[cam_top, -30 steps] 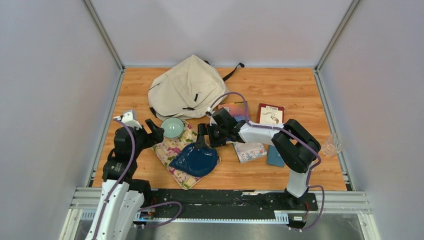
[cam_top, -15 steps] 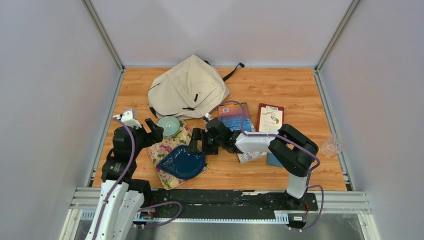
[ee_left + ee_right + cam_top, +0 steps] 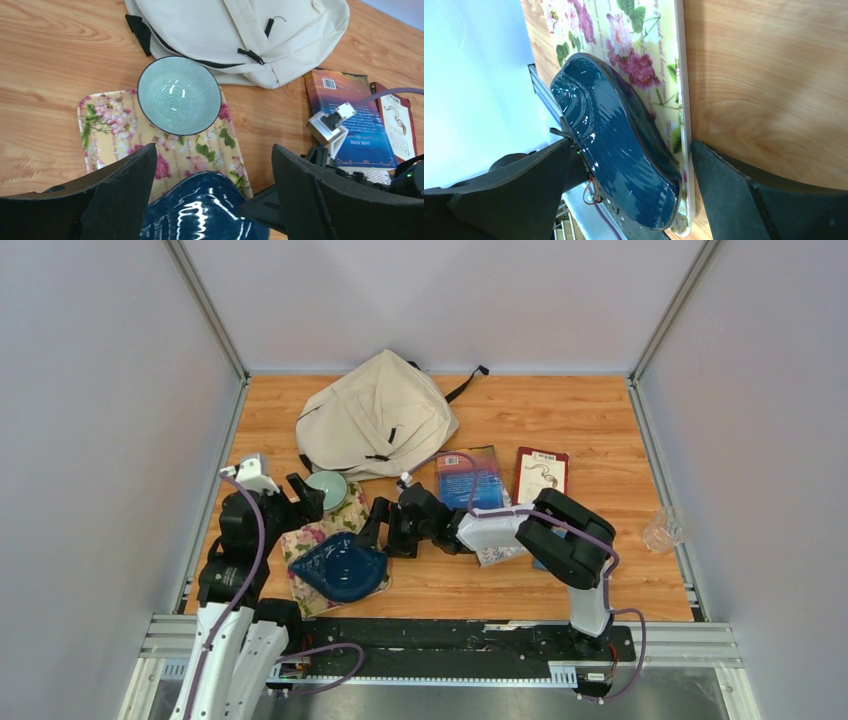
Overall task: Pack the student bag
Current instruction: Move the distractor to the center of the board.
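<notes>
**Nothing packed yet: every item lies outside the bag**

The student bag (image 3: 375, 425) lies flat at the far middle of the tabletop (image 3: 600, 420) and looks closed. Near it are a green bowl (image 3: 179, 102) on a floral tray (image 3: 107, 130), a blue dish (image 3: 340, 567) and books (image 3: 470, 478). The left end effector (image 3: 215, 170) and right end effector (image 3: 634, 190) both gape wide, holding nothing. By the look of it, opening and filling the bag all remain.

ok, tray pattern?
The tray is floral: pink blooms, green leaves on pale yellow. Left wrist view shows it best.
</notes>
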You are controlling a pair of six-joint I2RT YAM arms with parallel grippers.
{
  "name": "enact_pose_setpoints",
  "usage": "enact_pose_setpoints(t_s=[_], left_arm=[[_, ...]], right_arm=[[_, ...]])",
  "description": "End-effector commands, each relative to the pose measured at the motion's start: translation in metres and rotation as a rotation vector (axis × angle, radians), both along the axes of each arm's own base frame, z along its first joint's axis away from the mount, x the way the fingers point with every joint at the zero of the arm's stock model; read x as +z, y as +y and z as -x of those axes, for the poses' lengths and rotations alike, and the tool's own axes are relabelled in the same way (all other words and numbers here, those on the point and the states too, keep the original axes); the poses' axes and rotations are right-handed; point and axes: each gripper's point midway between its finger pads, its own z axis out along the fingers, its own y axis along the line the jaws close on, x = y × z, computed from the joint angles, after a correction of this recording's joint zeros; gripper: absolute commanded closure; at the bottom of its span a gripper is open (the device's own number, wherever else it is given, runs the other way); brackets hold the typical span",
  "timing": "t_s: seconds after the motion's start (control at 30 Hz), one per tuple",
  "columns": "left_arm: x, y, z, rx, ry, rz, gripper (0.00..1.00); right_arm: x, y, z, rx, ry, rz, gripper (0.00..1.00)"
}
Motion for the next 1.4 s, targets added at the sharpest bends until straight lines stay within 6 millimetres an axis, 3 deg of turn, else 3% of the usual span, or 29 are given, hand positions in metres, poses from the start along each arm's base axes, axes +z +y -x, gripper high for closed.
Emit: enact_pose_setpoints(t_s=[0.0, 0.2, 0.53, 0.67, 1.07, 1.27, 1.37], left_arm=[[0.026, 0.003, 0.0, 0.002, -0.062, -0.014, 0.08], [0.035, 0.005, 0.002, 0.012, -0.078, -0.022, 0.08], [0.05, 0.008, 0.007, 0.005, -0.095, -0.052, 0.08], [0.053, 0.013, 0.009, 0.025, -0.097, -0.069, 0.08], [0.064, 0.013, 0.011, 0.024, -0.113, -0.07, 0.08], [0.067, 0.011, 0.01, 0.009, -0.121, -0.072, 0.08], [0.069, 0.01, 0.009, 0.007, -0.127, -0.069, 0.07]], right_arm=[[0.018, 0.035, 0.003, -0.039, 0.046, -0.127, 0.01], [0.032, 0.065, -0.002, -0.076, 0.07, -0.221, 0.01], [0.032, 0.1, -0.014, -0.116, 0.128, -0.303, 0.01], [0.042, 0.117, -0.02, -0.107, 0.12, -0.327, 0.01], [0.029, 0.15, -0.025, -0.121, 0.134, -0.312, 0.01], [0.025, 0.17, -0.014, -0.083, 0.159, -0.299, 0.01], [0.016, 0.171, -0.013, -0.089, 0.166, -0.278, 0.01]])
